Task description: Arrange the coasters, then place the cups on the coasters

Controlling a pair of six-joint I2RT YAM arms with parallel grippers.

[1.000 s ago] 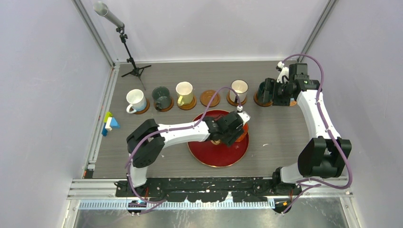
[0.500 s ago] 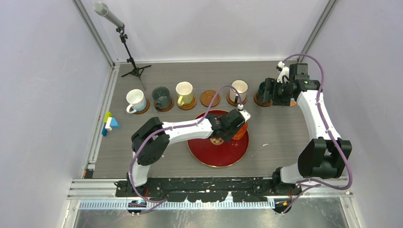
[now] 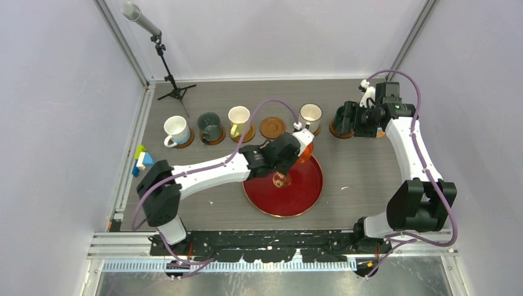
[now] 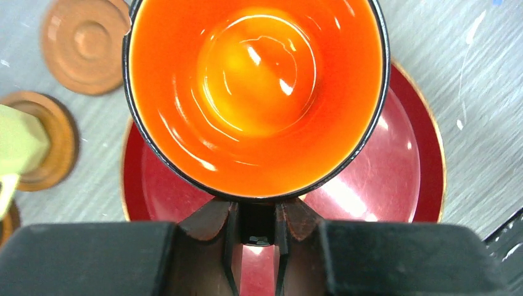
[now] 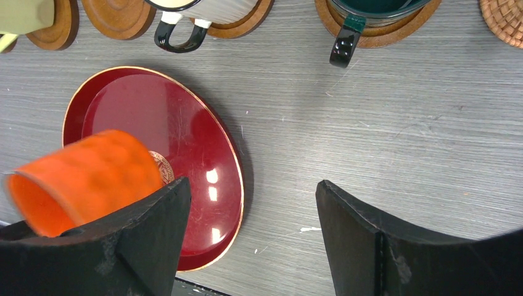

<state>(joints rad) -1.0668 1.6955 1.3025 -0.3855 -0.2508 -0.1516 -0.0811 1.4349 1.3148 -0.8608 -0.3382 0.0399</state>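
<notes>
My left gripper [image 3: 296,152] is shut on the handle of the orange cup [image 3: 303,148], which hangs over the far edge of the dark red tray [image 3: 290,200]. In the left wrist view the cup's mouth [image 4: 256,92] fills the frame, with the handle pinched between the fingers [image 4: 229,225]. One bare coaster [image 3: 272,127] lies in the back row, just beyond the held cup. White [image 3: 177,131], grey-green [image 3: 210,126], pale yellow [image 3: 238,119] and cream [image 3: 310,115] cups stand on coasters. My right gripper [image 3: 356,120] stands open beside the dark teal cup [image 3: 341,117].
A microphone stand [image 3: 174,91] sits at the back left, and coloured blocks [image 3: 141,160] lie near the left rail. A woven disc [image 5: 506,18] shows at the top right of the right wrist view. Bare table [image 5: 382,123] lies between the tray and the teal cup.
My left gripper closed on the orange cup's handle, lifted it off the tray and carried it back and left toward the cup row. The right arm stayed still.
</notes>
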